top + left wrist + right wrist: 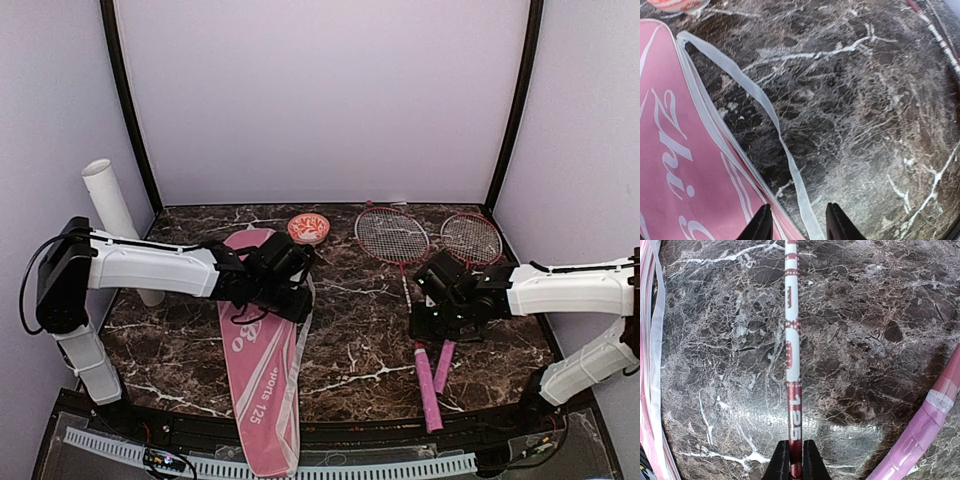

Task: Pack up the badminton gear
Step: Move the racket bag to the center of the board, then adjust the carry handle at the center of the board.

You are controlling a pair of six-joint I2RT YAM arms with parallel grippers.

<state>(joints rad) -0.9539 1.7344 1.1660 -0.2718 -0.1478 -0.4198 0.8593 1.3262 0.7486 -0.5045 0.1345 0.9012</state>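
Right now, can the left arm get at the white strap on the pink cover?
Probably yes: the left gripper stands open right over the strap, beside the cover, with nothing between them.

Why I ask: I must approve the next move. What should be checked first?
1. Grip: right hand shut on racket shaft: ok.
2. Clearance: second racket's handle apart from that shaft: ok.
3. Strap: left hand open, astride the white strap: ok.
4. Opening: pink cover unzipped to take a racket: cannot tell.
5. Count: shuttlecocks in sight: not ok, none visible.
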